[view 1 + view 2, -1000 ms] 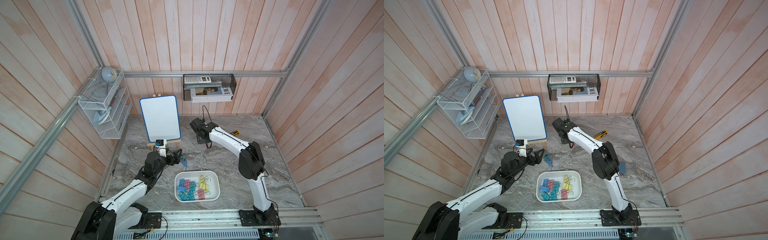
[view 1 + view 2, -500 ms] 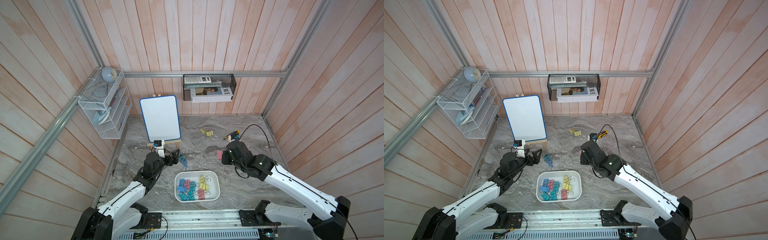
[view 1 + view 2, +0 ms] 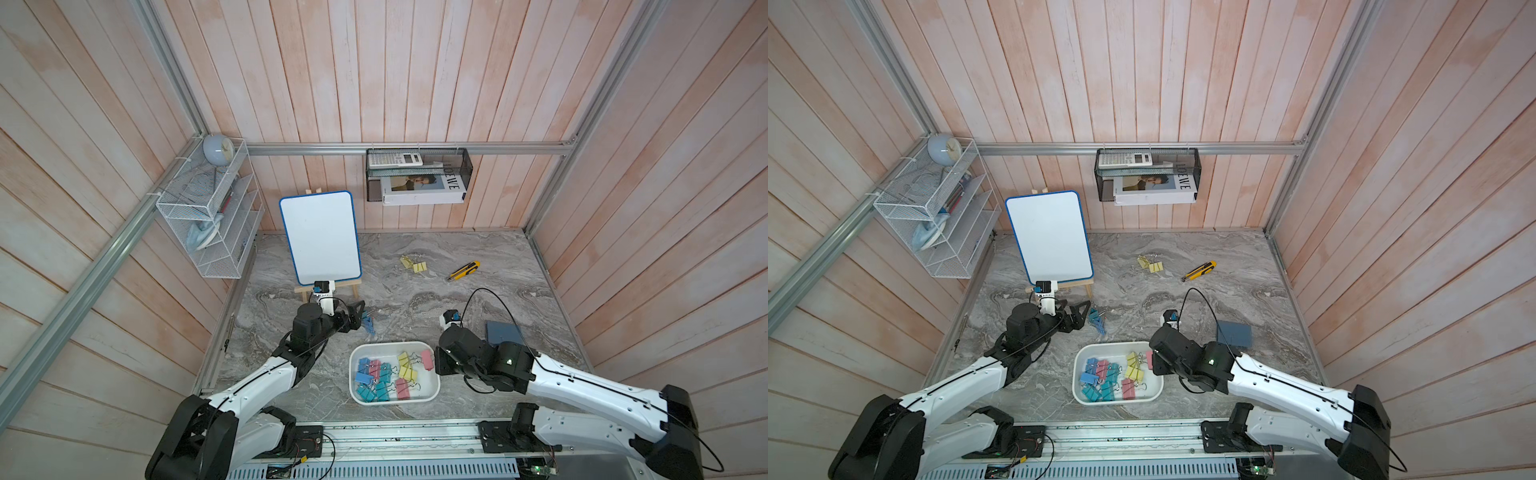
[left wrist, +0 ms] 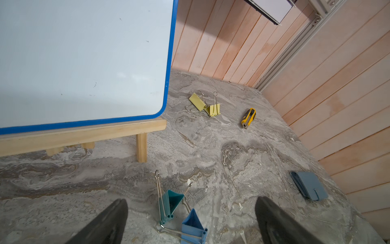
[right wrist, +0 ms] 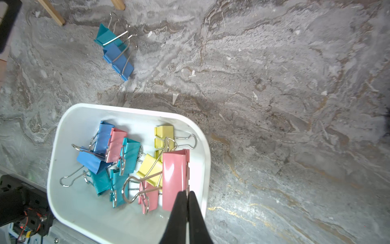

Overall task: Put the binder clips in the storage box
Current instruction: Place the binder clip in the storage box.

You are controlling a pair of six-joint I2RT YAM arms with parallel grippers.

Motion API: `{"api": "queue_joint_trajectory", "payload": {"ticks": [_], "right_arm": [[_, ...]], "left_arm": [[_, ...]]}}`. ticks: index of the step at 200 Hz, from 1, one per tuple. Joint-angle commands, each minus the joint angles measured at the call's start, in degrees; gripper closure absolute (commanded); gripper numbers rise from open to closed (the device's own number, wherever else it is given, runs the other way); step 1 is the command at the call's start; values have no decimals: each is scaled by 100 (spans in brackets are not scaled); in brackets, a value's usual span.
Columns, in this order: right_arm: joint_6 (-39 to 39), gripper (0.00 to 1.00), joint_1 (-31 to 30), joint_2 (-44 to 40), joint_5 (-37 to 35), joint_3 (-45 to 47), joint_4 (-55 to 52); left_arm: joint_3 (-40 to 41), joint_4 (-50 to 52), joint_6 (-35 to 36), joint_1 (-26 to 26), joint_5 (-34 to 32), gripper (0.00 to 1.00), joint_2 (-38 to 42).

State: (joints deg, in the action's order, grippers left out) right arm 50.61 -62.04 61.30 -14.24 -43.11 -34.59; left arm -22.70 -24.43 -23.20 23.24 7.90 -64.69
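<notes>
Swinging back from the far side of the table, the right gripper (image 5: 186,193) had come over the storage box (image 5: 63,126), while the left gripper (image 4: 191,209) had hardly shifted. The right claw was clenched on the edge of a pink clip (image 5: 175,175), which hung by the box's corner above the binder clips (image 5: 118,154) already inside (loosely heaped, about a dozen). The step in hand looked like the drop: the next move called for letting go with the clip inside the rim, not over it. The left claw stood released and wide, flanking a teal clip (image 4: 172,200) and a blue clip (image 4: 193,224) on the table, placed to descend and pinch one. Only the right wrist view showed the pinch itself; both top views hid it behind the wrist, yet showed what that view missed: two yellow clips (image 3: 413,264) close together, near the utility knife (image 3: 464,270).
</notes>
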Motion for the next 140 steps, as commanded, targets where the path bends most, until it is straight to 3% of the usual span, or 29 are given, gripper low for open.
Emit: {"api": "queue_joint_trajectory", "payload": {"ticks": [1,76,140], "right_arm": [[265,100,-78,304,-231,-83,299],[226,100,-238,1227,-392,-246,199],[281,100,-415,1409,-485,-322,31]], "left_arm": [[55,-180,33,-15,-38,0,148],[129,-7,86,-13,-260,0,403],[77,153,63,-13,-368,0,477]]}}
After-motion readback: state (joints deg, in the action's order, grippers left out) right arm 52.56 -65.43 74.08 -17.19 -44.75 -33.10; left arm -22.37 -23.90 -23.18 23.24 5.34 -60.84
